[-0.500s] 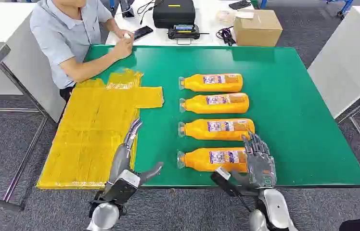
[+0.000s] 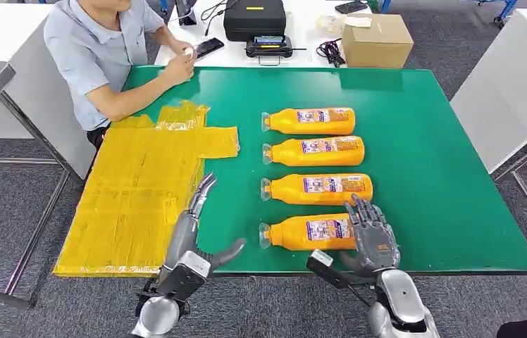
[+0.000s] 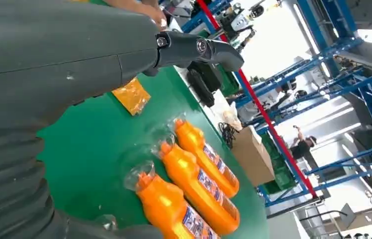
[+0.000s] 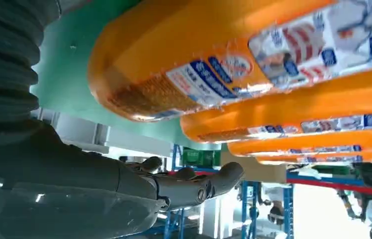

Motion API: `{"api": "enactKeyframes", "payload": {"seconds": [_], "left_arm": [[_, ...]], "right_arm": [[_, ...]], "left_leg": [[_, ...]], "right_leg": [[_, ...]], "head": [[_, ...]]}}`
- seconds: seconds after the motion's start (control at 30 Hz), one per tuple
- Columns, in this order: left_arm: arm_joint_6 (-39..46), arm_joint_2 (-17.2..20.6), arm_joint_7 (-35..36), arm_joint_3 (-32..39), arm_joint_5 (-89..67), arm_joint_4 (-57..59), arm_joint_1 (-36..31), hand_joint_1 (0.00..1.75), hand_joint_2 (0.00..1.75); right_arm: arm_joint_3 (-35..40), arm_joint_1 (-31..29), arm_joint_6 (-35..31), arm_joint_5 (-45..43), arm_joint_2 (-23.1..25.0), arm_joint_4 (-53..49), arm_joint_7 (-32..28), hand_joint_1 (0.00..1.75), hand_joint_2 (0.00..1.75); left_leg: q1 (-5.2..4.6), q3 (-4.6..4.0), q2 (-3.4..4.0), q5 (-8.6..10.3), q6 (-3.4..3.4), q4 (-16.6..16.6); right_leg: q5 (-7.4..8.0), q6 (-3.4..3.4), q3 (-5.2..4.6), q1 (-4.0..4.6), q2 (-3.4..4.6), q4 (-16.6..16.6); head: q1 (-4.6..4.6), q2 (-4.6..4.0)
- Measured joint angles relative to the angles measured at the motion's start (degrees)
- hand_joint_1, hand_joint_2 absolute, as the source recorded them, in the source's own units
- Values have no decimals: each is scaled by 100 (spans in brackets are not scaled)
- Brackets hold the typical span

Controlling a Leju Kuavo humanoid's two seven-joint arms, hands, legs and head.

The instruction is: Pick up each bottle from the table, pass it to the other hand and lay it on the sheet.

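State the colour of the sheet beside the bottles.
Yellow sheet, clearest in the head view.

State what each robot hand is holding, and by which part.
Nothing is held. The right hand is open at the base of the nearest bottle, not closed on it; the left hand is open.

Your head view looks down on the green table (image 2: 423,141); both wrist views sit close, sharing its bottles (image 3: 199,179).
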Motion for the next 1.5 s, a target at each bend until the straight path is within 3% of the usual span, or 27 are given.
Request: {"api": "enactKeyframes", "payload": {"seconds": [1.2,1.23,1.27,1.5], "left_arm": [[-87,2,-96,-173,-2,214,-90,0,175],[-87,2,-98,-175,-2,216,-91,0,175],[-87,2,-101,-177,-2,219,-92,0,175],[-87,2,-127,-188,24,269,-116,0,175]], "right_arm": [[582,-672,656,-566,-652,944,192,0,175],[599,-684,660,-582,-660,964,192,159,175],[612,-690,660,-584,-673,979,192,175,175],[719,-743,831,-828,-876,1110,110,175,175]], "left_leg": [[0,21,5,0,1,1],[-1,25,5,0,1,1],[-1,28,4,0,1,1],[-3,34,1,3,5,1]], "right_leg": [[1,1,17,0,2,-1],[1,0,20,0,2,-1],[1,0,24,0,2,-1],[2,1,33,-2,0,-2]], "head": [[-2,0],[-2,0],[0,0],[0,0]]}}
